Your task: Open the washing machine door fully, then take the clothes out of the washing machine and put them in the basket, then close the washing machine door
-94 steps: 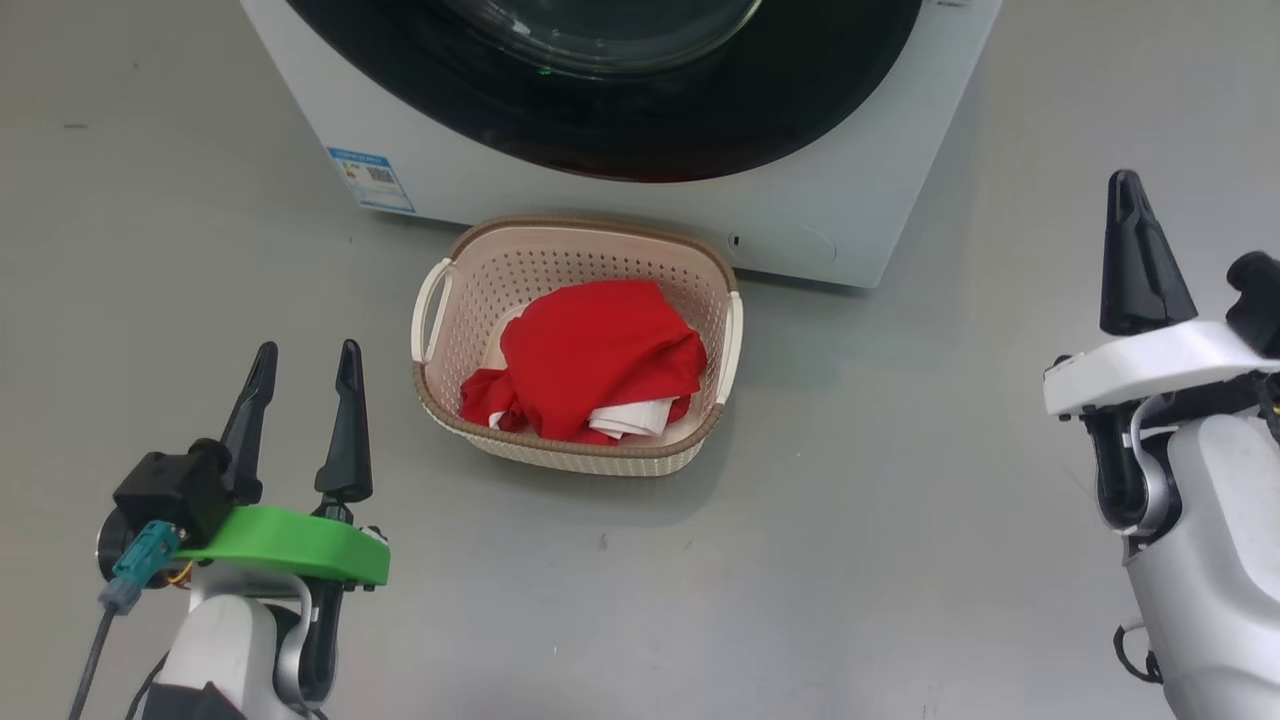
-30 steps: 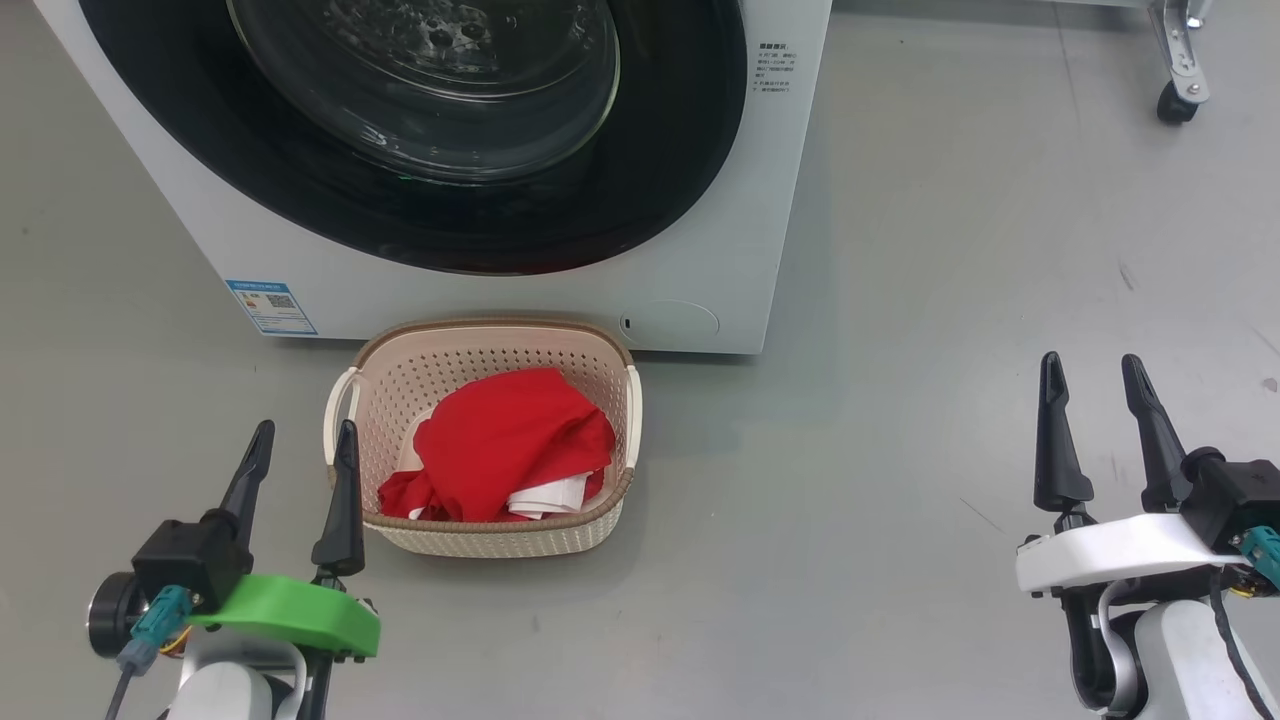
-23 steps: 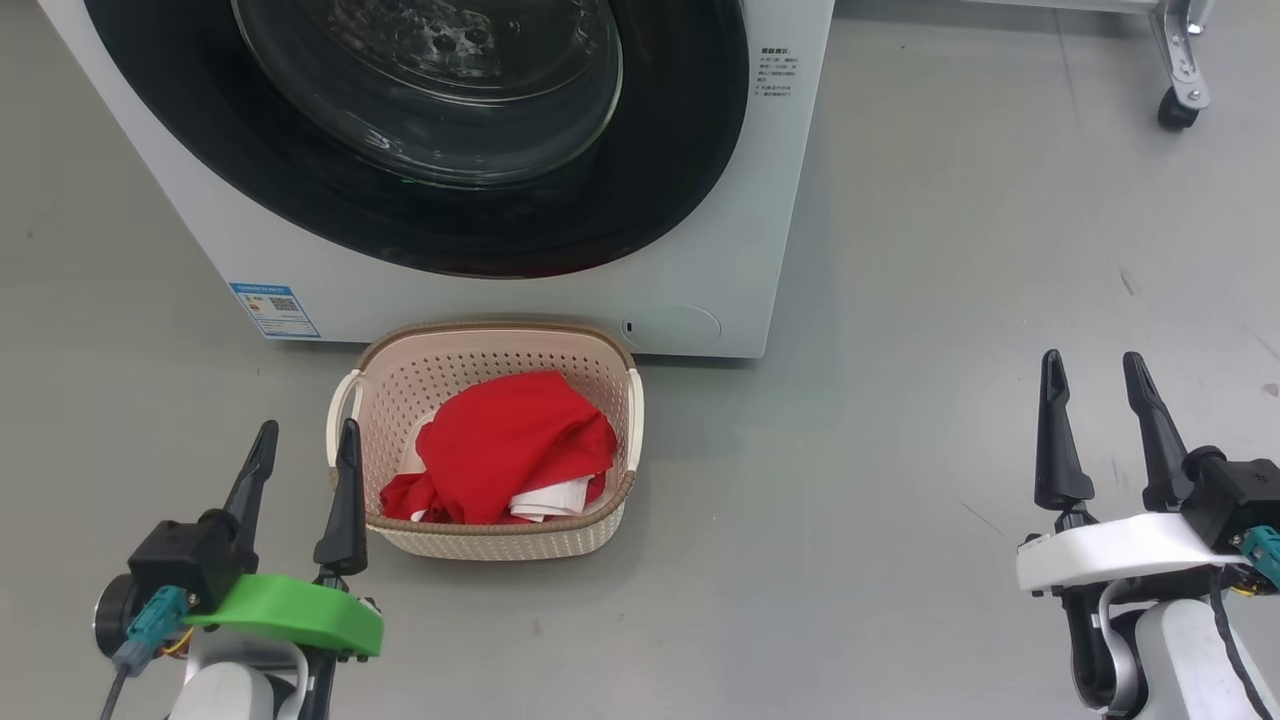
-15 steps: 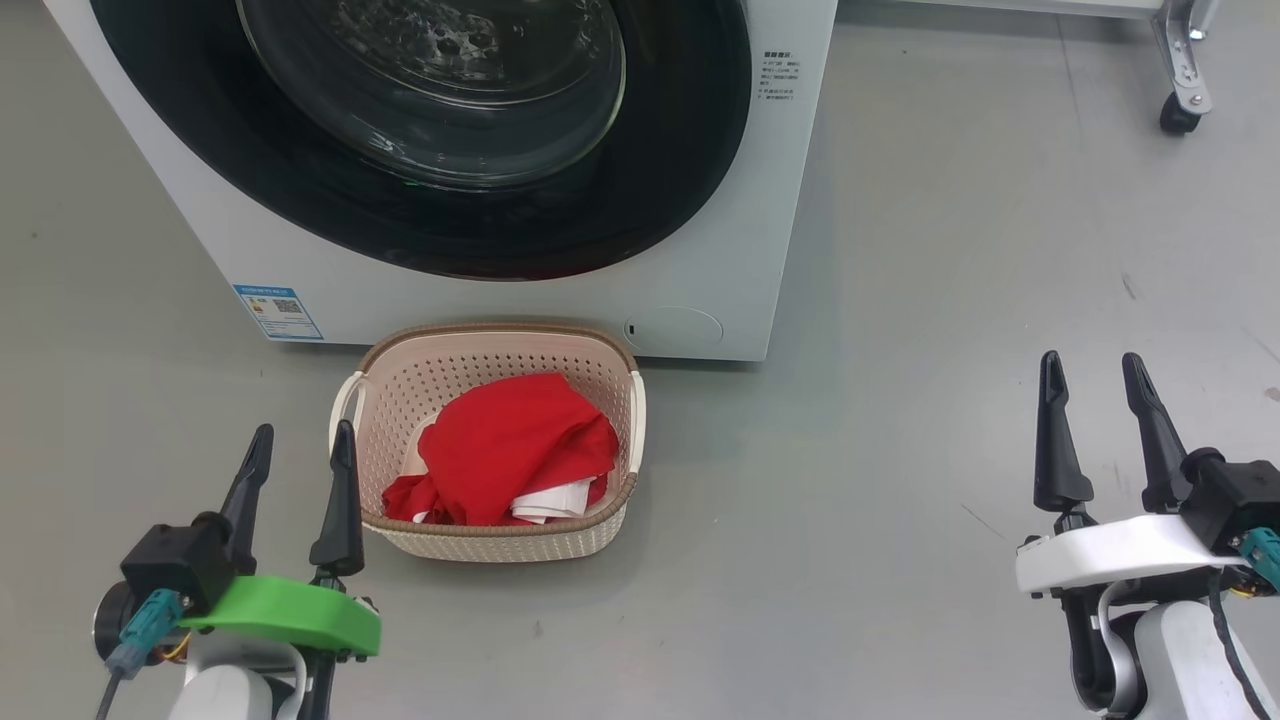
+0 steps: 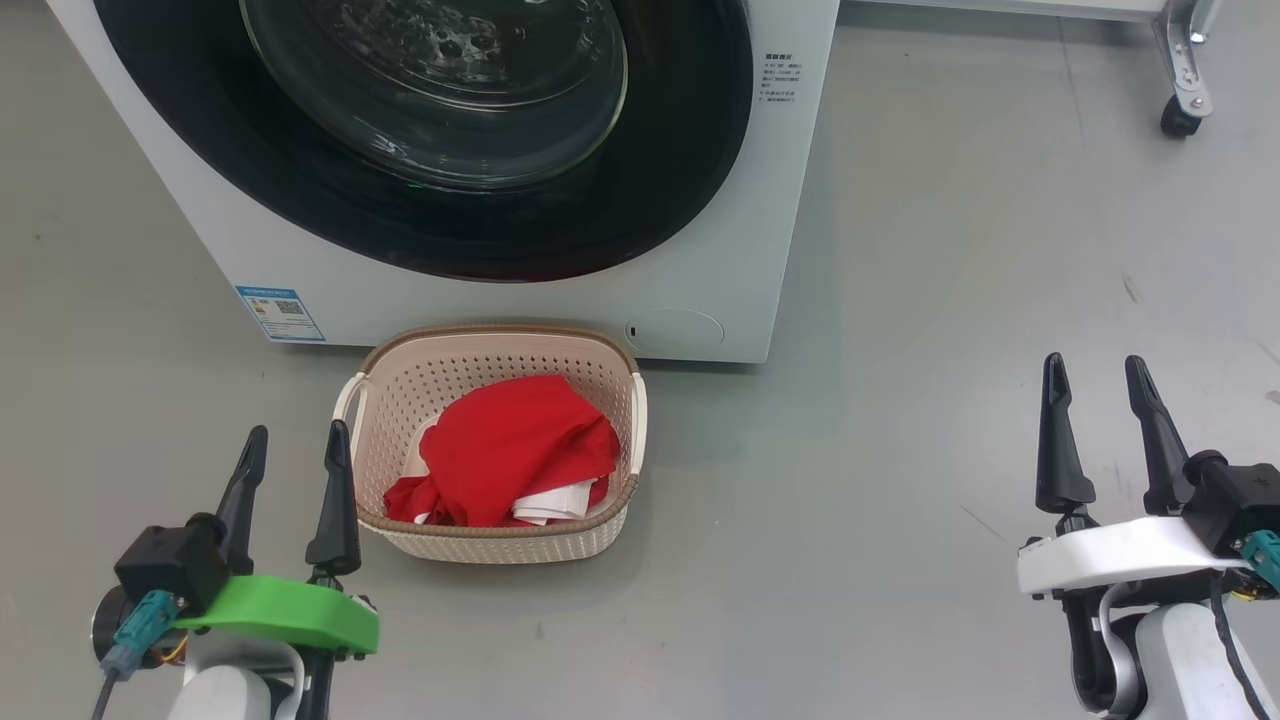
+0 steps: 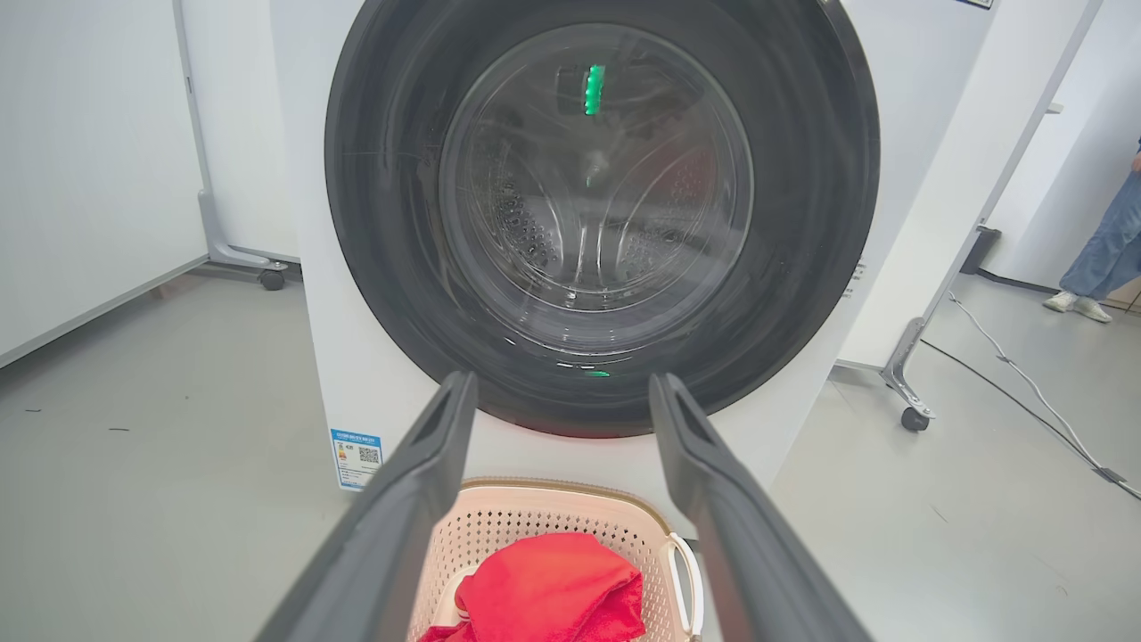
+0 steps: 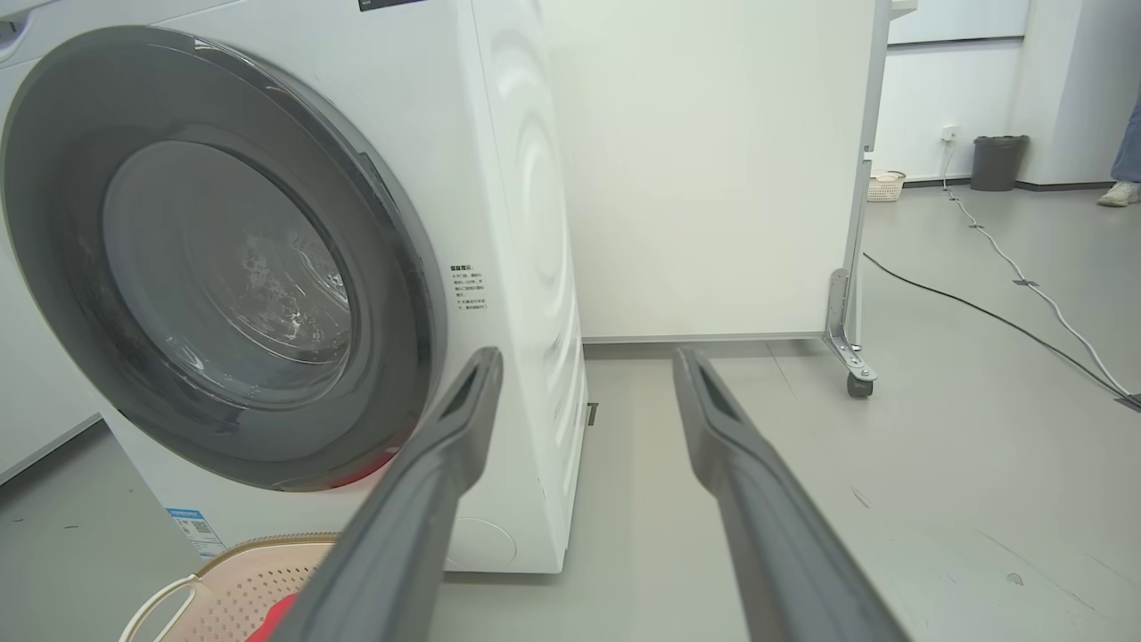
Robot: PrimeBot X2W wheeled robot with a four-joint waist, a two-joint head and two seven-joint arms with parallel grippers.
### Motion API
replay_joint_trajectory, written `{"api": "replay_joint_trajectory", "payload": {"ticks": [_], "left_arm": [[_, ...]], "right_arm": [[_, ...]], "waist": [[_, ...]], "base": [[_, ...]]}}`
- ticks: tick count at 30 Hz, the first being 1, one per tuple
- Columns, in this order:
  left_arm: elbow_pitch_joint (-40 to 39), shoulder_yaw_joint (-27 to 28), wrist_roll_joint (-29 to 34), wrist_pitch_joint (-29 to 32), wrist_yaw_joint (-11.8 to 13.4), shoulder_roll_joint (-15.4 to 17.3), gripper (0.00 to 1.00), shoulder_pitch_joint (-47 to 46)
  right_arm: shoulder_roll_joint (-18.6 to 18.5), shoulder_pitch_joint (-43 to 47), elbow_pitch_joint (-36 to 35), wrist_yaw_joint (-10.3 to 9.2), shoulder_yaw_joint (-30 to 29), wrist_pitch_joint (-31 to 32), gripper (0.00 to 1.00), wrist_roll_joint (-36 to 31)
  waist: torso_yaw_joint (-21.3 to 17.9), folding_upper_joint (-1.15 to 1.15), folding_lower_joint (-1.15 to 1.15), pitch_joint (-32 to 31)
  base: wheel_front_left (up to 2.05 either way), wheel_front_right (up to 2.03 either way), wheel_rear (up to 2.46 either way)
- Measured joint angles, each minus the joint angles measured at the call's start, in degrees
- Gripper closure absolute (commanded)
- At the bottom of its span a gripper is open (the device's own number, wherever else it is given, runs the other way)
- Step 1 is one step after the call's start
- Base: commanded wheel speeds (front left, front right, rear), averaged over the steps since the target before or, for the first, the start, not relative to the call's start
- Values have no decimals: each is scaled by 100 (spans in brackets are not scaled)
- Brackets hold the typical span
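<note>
The white washing machine (image 5: 790,200) (image 6: 357,374) (image 7: 526,178) stands ahead with its black-rimmed round door (image 5: 450,230) (image 6: 820,178) (image 7: 53,160) flat against the front, shut. Just in front of it on the floor sits the cream basket (image 5: 440,375) (image 6: 553,526) (image 7: 232,580), holding the red and white clothes (image 5: 510,445) (image 6: 553,588). My left gripper (image 5: 292,448) hangs open beside the basket's left side, holding nothing. Far out to the right, my right gripper (image 5: 1092,378) is open over bare floor, holding nothing as well.
A white partition on castor wheels (image 5: 1178,108) (image 7: 856,383) stands behind the washer at the right. A cable (image 7: 1007,259) runs across the grey floor there. A person's leg (image 6: 1101,241) shows far right. A dark bin (image 7: 997,162) stands at the back wall.
The head camera has tilted up and shifted, bringing more of the washer into sight. My right gripper went from closed to fingers up and apart. The left gripper stayed at about the same height.
</note>
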Motion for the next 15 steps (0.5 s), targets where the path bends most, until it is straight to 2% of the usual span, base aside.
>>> {"api": "replay_joint_trajectory", "payload": {"ticks": [2, 3, 10, 15], "left_arm": [[-18, -1, -42, 0, 0, 0, 0, 0], [-38, 0, -79, 0, 0, 0, 100, 0], [265, -45, -126, 35, 0, -89, 100, 160], [270, 2, -392, 137, 0, -89, 100, 160]], "right_arm": [[8, 1, 1, 27, -5, 0, 0, -9], [12, 1, 1, 36, -5, 0, 100, -13], [133, 204, 325, 36, 29, 10, 100, 26], [133, 204, 332, 36, 22, 63, 100, 319]], "waist": [[1, 0, 0, -11], [0, 0, 0, -15], [-3, 0, 0, -20], [-17, 0, 0, -46]], "base": [[0, 0, 0], [0, 0, 0], [0, 0, 0], [0, 0, 0]]}}
